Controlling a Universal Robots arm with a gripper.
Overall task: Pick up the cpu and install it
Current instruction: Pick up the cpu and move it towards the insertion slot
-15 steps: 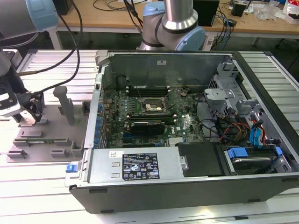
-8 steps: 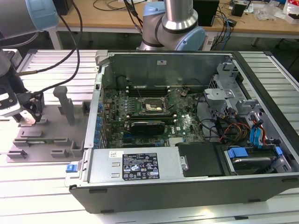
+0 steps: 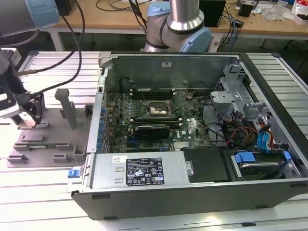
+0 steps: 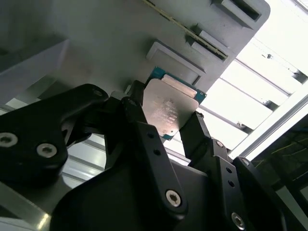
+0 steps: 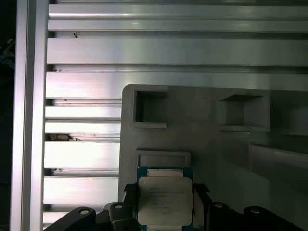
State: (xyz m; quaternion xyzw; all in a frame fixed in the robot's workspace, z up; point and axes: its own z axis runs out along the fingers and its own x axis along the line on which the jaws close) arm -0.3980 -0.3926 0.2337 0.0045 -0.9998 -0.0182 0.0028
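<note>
Gripper [image 5: 165, 195] clamped on cpu [image 4: 169, 109] edges, silver lid facing the wrist cameras. Outline square; near edge hidden behind fingers [image 4: 144, 139].

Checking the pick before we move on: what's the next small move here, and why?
Probably a short straight lift. In both wrist views the gripper looks shut on the chip from two sides, and the chip is right at the gray tray, so it should clear the tray's raised blocks before any sideways travel.

The end effector [image 5: 165, 195] grips the cpu [image 5: 165, 206] by two opposite edges over the grey tray [image 5: 207, 144] on the slatted table [image 5: 82, 154].
</note>
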